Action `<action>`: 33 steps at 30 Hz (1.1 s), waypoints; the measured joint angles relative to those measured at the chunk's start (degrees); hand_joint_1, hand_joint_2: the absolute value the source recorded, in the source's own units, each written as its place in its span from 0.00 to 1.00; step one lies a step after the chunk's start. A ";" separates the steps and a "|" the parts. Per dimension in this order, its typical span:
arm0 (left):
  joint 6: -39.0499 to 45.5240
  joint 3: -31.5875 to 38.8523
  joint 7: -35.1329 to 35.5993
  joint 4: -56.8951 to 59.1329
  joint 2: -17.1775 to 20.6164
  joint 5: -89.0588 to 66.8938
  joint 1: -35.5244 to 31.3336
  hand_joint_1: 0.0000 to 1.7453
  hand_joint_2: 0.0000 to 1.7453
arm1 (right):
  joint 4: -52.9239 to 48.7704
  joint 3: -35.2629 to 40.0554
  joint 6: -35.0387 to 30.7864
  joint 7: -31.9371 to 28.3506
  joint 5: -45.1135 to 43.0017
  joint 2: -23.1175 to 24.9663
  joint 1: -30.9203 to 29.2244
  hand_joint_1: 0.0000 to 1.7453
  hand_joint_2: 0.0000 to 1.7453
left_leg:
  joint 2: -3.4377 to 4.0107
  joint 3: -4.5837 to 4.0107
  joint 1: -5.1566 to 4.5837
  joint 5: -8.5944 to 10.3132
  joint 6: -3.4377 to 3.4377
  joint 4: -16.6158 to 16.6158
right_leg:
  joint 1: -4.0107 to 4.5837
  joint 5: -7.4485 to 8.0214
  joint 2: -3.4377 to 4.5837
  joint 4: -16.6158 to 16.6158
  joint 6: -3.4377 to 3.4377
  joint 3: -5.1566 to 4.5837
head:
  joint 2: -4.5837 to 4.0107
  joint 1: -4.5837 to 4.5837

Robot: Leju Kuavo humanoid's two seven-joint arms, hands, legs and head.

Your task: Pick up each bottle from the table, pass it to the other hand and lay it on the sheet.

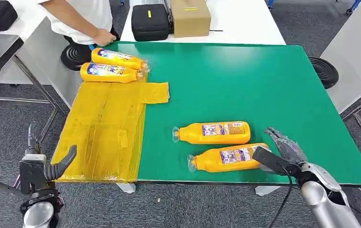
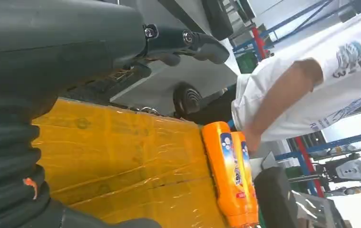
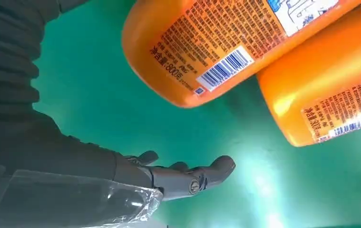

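Two orange bottles lie on the green table, the nearer bottle (image 1: 228, 158) by the front edge and the farther bottle (image 1: 213, 133) just behind it. My right hand (image 1: 283, 151) is spread beside the nearer bottle's base, holding nothing; the right wrist view shows its fingers (image 3: 192, 176) apart from the nearer bottle (image 3: 216, 47). Two more bottles (image 1: 108, 72) (image 1: 117, 58) lie at the far end of the yellow sheet (image 1: 103, 133). My left hand (image 1: 43, 166) hangs empty off the table's left front corner, thumb apart from the fingers.
A person (image 1: 81, 19) stands at the far left corner with a hand (image 1: 104, 37) near the bottles on the sheet. A black case (image 1: 150, 21) and a cardboard box (image 1: 190, 16) sit on the white table behind. Black stools (image 1: 75, 56) (image 1: 325, 71) flank the table.
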 measured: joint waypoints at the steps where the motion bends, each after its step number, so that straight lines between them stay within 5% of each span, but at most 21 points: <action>1: 0.00 0.00 0.00 0.00 0.07 0.02 0.06 0.00 1.00 | 0.26 0.15 0.00 -0.04 0.00 0.00 -0.12 0.00 1.00 | 0.00 0.00 0.00 0.00 0.00 0.00 | 0.00 0.00 0.00 0.00 0.00 0.00 | 0.00 0.00; 33: -1.07 -1.07 1.25 1.01 1.75 -0.04 -0.83 0.00 1.00 | 7.86 7.06 0.85 -0.83 -1.40 0.98 -5.57 0.00 1.00 | 0.00 0.01 -0.01 0.07 0.05 0.00 | 0.00 0.03 -0.03 0.01 -0.01 0.01 | 0.00 0.02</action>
